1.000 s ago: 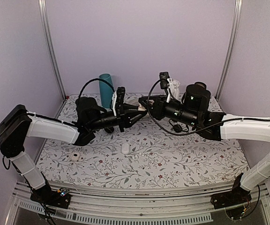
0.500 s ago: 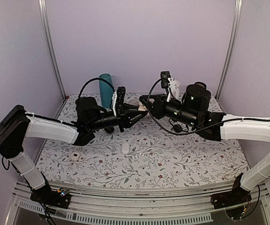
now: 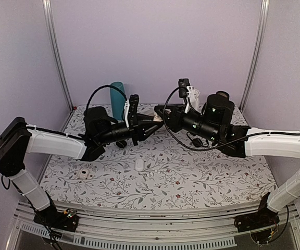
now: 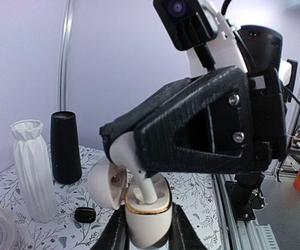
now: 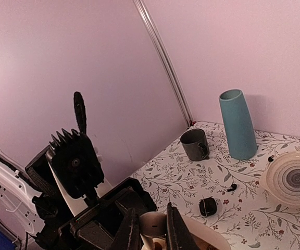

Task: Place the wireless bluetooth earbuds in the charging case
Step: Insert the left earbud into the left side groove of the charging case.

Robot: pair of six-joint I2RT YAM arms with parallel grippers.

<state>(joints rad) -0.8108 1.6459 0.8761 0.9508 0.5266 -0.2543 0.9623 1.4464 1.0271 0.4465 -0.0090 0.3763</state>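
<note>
White earbud (image 4: 132,161), pinched in the clenched right gripper (image 5: 151,232), stands stem-down in the gold-rimmed charging case (image 4: 147,219), which the left gripper (image 4: 149,237) grips in mid-air. Seating appears only partial. Press straight along the stem with the case held steady, then release.

A teal vase (image 5: 238,125) stands upright on the floral tablecloth (image 3: 202,177), a dark grey mug (image 5: 195,144) beside it; a spiral-patterned plate (image 5: 295,179) lies near; a white ribbed vase (image 4: 31,166) stands beside a black tapered vase (image 4: 65,147).
</note>
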